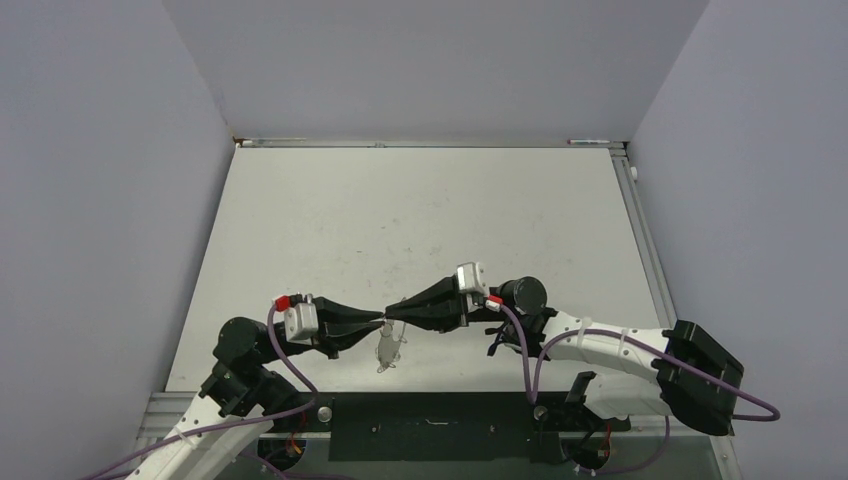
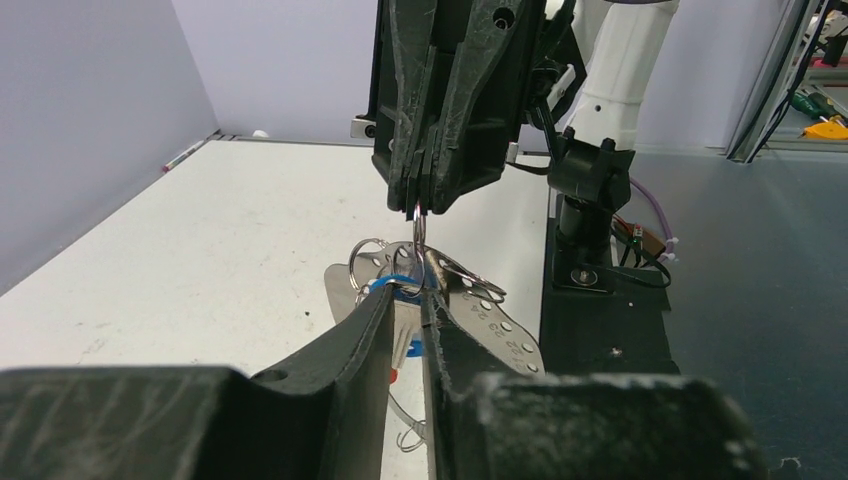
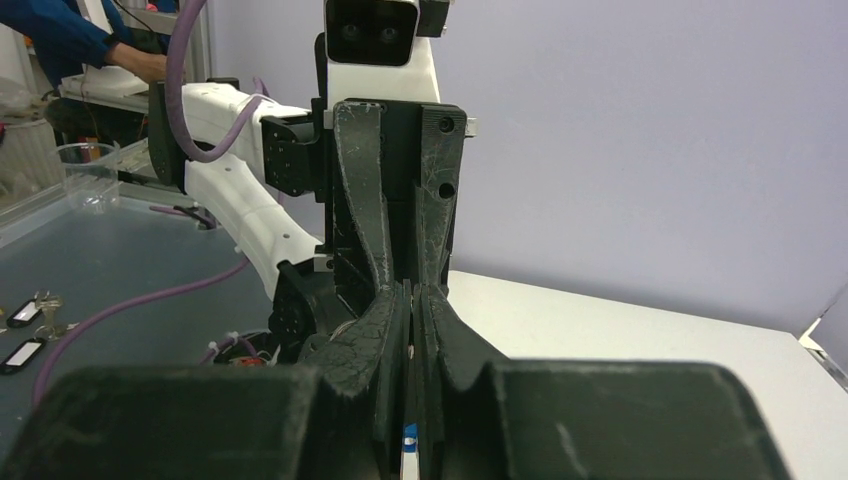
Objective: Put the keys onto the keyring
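My two grippers meet tip to tip above the table's near middle. The left gripper [image 1: 381, 320] [image 2: 408, 296] is shut on the blue-headed key [image 2: 400, 283], its blue-and-white head between the fingers. The right gripper [image 1: 391, 318] [image 3: 410, 292] is shut on a small wire loop [image 2: 419, 228] of the silvery keyring [image 1: 387, 350], which hangs just below the tips. In the left wrist view the keyring [image 2: 500, 325] shows a flat rim with numbered holes and wire loops. A red spot [image 2: 393, 375] of the other key shows under the left finger. A blue bit [image 3: 405, 433] shows between the right fingers.
The white table [image 1: 420, 220] stretches behind the grippers, walled on three sides. A dark base plate [image 1: 430, 425] lies along the near edge. A pen [image 1: 590, 142] lies at the far right edge.
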Controlling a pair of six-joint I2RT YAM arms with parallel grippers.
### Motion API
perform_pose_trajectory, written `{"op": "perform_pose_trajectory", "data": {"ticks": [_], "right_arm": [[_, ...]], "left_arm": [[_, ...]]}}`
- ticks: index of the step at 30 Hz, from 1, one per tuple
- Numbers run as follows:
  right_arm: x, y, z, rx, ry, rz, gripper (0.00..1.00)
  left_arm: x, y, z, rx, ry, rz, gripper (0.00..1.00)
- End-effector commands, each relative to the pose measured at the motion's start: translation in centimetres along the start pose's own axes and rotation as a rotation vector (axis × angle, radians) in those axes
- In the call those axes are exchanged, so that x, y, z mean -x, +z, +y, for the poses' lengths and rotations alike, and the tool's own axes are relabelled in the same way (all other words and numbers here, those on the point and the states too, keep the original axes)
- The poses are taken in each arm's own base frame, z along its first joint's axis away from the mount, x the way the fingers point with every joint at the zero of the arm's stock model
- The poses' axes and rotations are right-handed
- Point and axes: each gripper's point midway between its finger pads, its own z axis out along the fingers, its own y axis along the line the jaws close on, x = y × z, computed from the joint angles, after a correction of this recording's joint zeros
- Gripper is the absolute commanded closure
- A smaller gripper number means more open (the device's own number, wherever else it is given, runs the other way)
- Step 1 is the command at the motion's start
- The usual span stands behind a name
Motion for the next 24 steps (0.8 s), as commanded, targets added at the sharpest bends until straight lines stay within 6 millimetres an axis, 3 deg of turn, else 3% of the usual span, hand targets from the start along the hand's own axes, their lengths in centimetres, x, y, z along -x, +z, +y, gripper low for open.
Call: {"op": "perform_pose_trajectory", "data": {"ticks": [1,3,24], "right_arm": [[4.1,1.1,0.1,0.045,-0.065,-0.129,0.95],[4.2,1.0,0.2,0.050,-0.063,-0.129,0.95],[0.3,-0.8,-0.3,-0.036,-0.037,0.003,0.95]], "left_arm": [[0.8,0.2,-0.1,-0.013,0.020,-0.021,0.92],[0.8,0.2,0.1,-0.004,0.022,-0.020,1.00],[2.0,-0.4,0.2,0.028,0.078,-0.056,1.00]]}}
